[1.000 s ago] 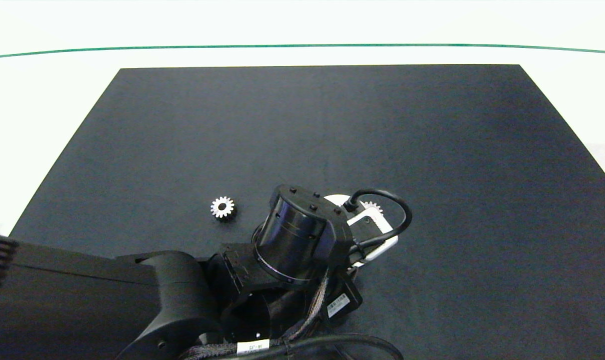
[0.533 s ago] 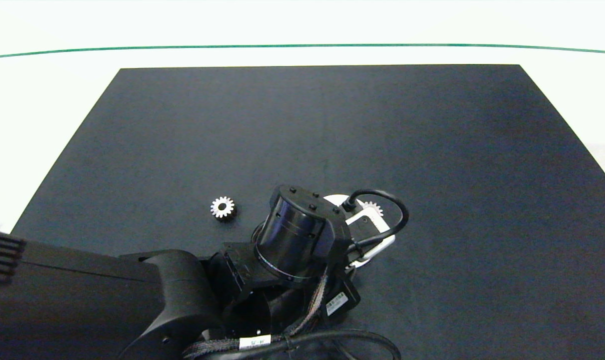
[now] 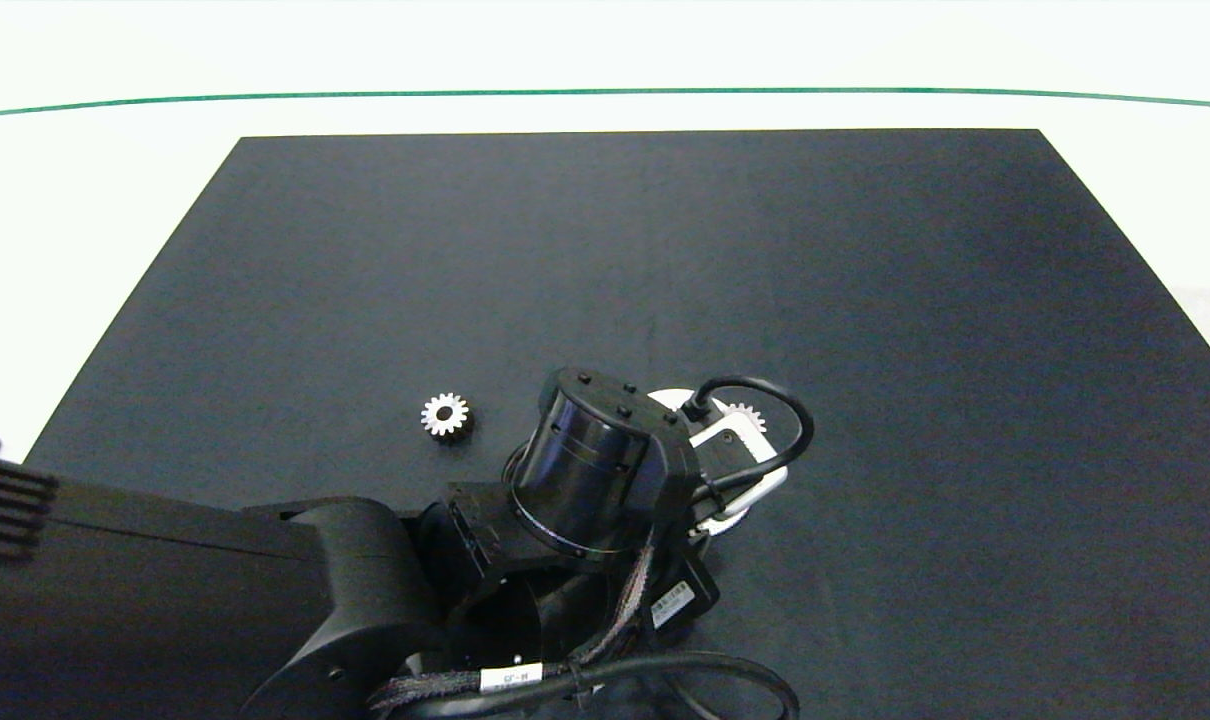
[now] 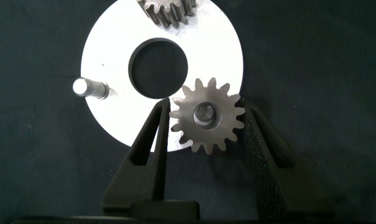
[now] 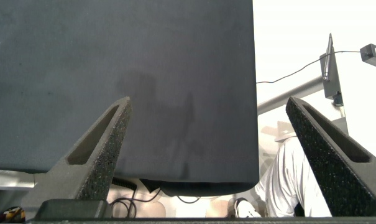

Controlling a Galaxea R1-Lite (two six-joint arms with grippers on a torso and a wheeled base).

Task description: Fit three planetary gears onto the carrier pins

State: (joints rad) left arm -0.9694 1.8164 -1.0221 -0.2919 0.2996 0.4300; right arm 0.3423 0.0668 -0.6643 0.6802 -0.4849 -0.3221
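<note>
The white carrier disc [image 4: 107, 56] lies on the black mat under my left wrist, and only a sliver of the disc [image 3: 668, 401] shows in the head view. One carrier pin [image 4: 88, 87] stands bare. A planetary gear [image 4: 169, 14] sits on the disc's far side, also seen as gear teeth [image 3: 744, 414] from above. My left gripper [image 4: 207, 104] is shut on a second gear [image 4: 206, 118], whose bore shows a pin end inside it. A third gear [image 3: 446, 415] lies loose on the mat, left of the arm. My right gripper [image 5: 209, 106] hangs open and holds nothing.
The black mat [image 3: 665, 250] covers most of the white table. The left arm's wrist housing [image 3: 585, 465] and cables hide the disc in the head view. The right wrist view shows the mat's edge [image 5: 253, 93], with a person in white [image 5: 290, 177] beyond it.
The left arm has drifted slightly toward the near-left, its wrist bracket shifting a little. The loose gear has not moved.
</note>
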